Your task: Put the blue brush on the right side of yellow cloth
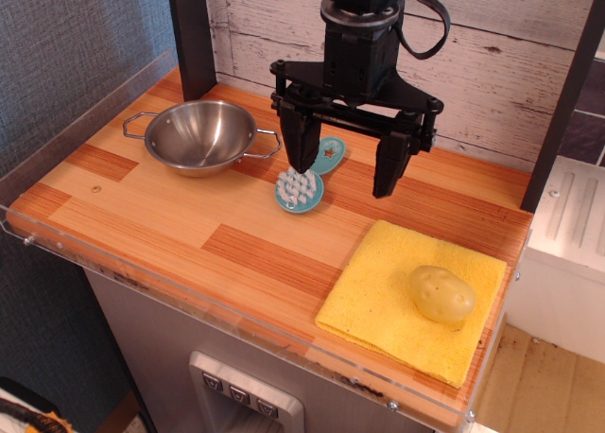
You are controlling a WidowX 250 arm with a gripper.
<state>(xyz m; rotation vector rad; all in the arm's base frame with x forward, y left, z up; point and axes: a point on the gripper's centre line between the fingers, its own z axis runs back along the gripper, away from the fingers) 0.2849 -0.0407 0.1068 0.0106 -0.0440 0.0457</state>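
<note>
Nearest lay the yellow cloth [397, 296] at five o'clock on the bench [189, 230], while my pincer [345, 168] hung spread and empty over the blue brush [304, 182] at centre, seemingly light, stiff plastic, best pinched across its short handle.

So the bowl [201, 135] sits upper left on the table [189, 234], with the brush [307, 179] just right of it near frame center. The gripper [348, 165] hangs over the brush's right side. The cloth [378, 305] lies lower right, with a potato [441, 293] on its right half.
</note>
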